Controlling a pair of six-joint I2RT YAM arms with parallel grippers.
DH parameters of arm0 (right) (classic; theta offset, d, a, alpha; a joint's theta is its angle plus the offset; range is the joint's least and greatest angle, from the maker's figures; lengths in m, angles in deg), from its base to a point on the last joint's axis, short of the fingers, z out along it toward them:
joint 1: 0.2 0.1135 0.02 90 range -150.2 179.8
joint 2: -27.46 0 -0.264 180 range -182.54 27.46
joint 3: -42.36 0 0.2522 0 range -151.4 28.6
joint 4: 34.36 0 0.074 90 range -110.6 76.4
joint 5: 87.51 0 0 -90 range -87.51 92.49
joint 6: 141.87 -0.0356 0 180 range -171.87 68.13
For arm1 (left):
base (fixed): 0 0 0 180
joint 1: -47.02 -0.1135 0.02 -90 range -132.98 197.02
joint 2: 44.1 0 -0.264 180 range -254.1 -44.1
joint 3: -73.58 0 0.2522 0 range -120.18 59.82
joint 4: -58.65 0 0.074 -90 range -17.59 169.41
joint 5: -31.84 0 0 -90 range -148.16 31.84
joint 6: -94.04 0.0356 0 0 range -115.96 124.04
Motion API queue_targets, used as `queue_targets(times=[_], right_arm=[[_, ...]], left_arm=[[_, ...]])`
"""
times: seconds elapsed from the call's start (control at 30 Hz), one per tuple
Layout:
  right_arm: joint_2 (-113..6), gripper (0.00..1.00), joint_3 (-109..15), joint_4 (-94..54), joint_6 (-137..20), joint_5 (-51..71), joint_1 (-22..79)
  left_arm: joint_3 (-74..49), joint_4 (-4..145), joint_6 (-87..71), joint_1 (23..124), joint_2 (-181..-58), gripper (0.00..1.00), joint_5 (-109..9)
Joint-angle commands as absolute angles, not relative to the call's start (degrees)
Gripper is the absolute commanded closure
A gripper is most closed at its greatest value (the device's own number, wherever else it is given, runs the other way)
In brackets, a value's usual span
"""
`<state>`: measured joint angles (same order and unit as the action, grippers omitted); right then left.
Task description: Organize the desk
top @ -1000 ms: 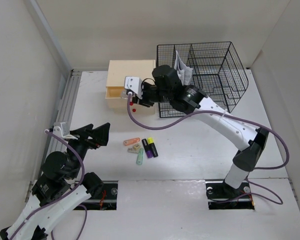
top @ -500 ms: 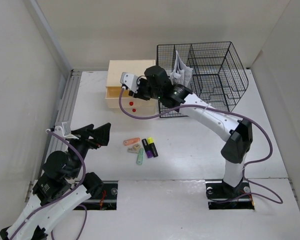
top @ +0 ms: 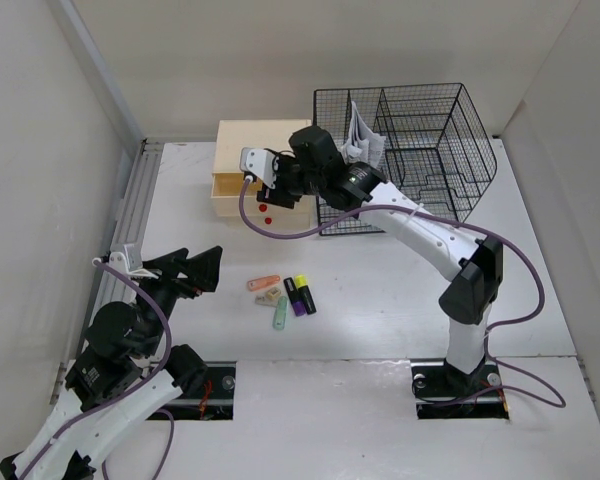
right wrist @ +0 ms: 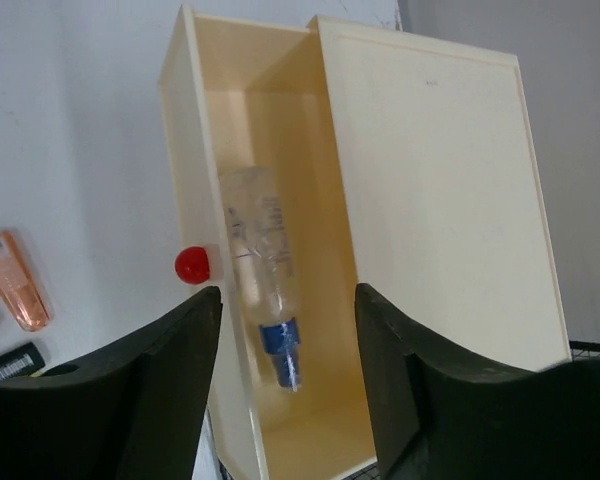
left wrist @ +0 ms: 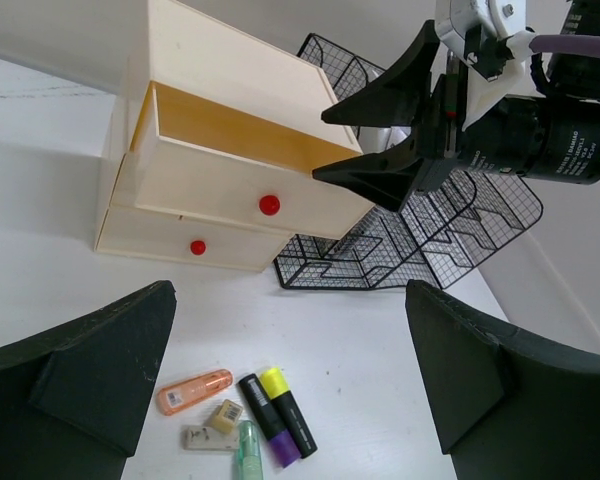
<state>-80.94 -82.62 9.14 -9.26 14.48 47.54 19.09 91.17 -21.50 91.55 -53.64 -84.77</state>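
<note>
The white desk [top: 400, 290] holds a cream drawer box [top: 260, 140] at the back, its top drawer [left wrist: 230, 170] pulled out. A clear bottle with a blue cap [right wrist: 265, 270] lies inside the drawer. My right gripper [top: 276, 190] hovers open and empty just above the open drawer, its jaws either side of the bottle [right wrist: 288, 300]. An orange highlighter [top: 263, 283], a yellow-capped one [top: 305, 293], a purple one [top: 293, 298], a green one [top: 280, 314] and small erasers [top: 270, 296] lie loose mid-desk. My left gripper [top: 192, 272] is open and empty, left of them [left wrist: 290, 300].
A black wire mesh rack [top: 420, 150] stands right of the drawer box, with folded paper [top: 362, 135] in its left compartment. A metal rail [top: 130, 210] runs along the desk's left side. White walls close in the back and sides. The lower drawer [left wrist: 180, 240] is shut.
My right arm has come down a little over the drawer box, the gripper staying over the open drawer. The left arm and the loose items have not moved.
</note>
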Motion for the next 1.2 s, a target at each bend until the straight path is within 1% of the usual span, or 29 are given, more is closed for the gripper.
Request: queue_targets(times=[0.0,0.03,0.07,0.13,0.17,0.27,0.3,0.43,0.53,0.63,0.67,0.73,0.77,0.83,0.87,0.9,0.93,0.97,1.0,1.07,1.1,1.17], right_arm=[[-80.7,0.38,-85.4,8.8,-11.1,16.3,47.7],[-80.7,0.41,-86.0,8.8,-12.0,15.7,47.7],[-80.7,0.53,-86.0,7.7,-12.7,15.1,47.7],[-79.6,0.89,-83.7,4.9,-15.2,15.1,47.7],[-78.7,1.00,-83.1,4.3,-15.7,16.4,47.7],[-78.7,1.00,-84.2,7.3,-16.4,25.5,46.6],[-79.2,1.00,-84.8,8.7,-16.4,31.4,46.6],[-83.2,1.00,-89.2,20.0,-13.7,41.8,44.8],[-86.4,1.00,-93.2,25.0,-10.4,42.7,44.8],[-87.5,1.00,-93.0,22.8,-13.8,36.4,44.8],[-87.5,1.00,-92.3,21.2,-15.5,29.5,45.4],[-88.0,1.00,-91.8,17.7,-18.6,23.5,45.9],[-88.0,1.00,-91.2,16.9,-19.8,18.1,45.9],[-88.6,1.00,-89.6,13.7,-21.9,13.4,46.6],[-87.7,1.00,-88.3,11.8,-22.4,10.3,46.6],[-86.8,1.00,-86.4,9.3,-22.4,3.5,48.0],[-85.8,1.00,-84.0,2.8,-23.1,-0.4,48.7],[-84.1,1.00,-79.7,-0.3,-22.6,-4.0,49.5],[-84.1,1.00,-78.5,-2.6,-22.6,-9.1,50.1],[-84.1,1.00,-77.9,-5.6,-21.9,-12.6,50.7],[-84.7,1.00,-77.9,-6.4,-21.3,-17.2,50.7],[-85.5,1.00,-77.4,-10.3,-20.6,-21.7,51.3]], left_arm=[[19.3,88.9,-21.1,91.7,-53.9,0.01,-84.3],[19.3,88.9,-21.1,91.7,-53.9,0.01,-84.3],[19.3,88.9,-21.1,91.7,-53.9,0.01,-84.3],[19.3,88.9,-21.1,91.7,-53.9,0.01,-84.3],[19.3,88.9,-21.1,91.7,-53.9,0.01,-84.3],[19.3,88.9,-21.1,91.7,-53.9,0.01,-84.3],[19.3,88.9,-21.1,91.7,-53.9,0.01,-84.3],[19.3,88.9,-21.1,91.7,-53.9,0.01,-84.3],[19.3,88.9,-21.1,91.7,-53.9,0.01,-84.3],[19.3,88.9,-21.1,91.7,-53.9,0.01,-84.3],[19.3,88.9,-21.1,91.7,-53.9,0.01,-84.3],[19.3,88.9,-21.1,91.7,-53.9,0.01,-84.3],[19.3,88.9,-21.1,91.7,-53.9,0.01,-84.3],[19.3,88.9,-21.1,91.7,-53.9,0.01,-84.3],[19.3,88.9,-21.1,91.7,-53.9,0.01,-84.3],[19.3,88.9,-21.1,91.7,-53.9,0.01,-84.3],[19.3,88.9,-21.1,91.7,-53.9,0.01,-84.3],[19.3,88.9,-21.1,91.7,-53.9,0.01,-84.3],[19.3,88.9,-21.1,91.7,-53.9,0.01,-84.3],[19.3,88.9,-21.1,91.7,-53.9,0.01,-84.3],[19.3,88.9,-21.1,91.7,-53.9,0.01,-84.8],[19.3,88.9,-21.1,91.7,-53.9,0.01,-84.8]])
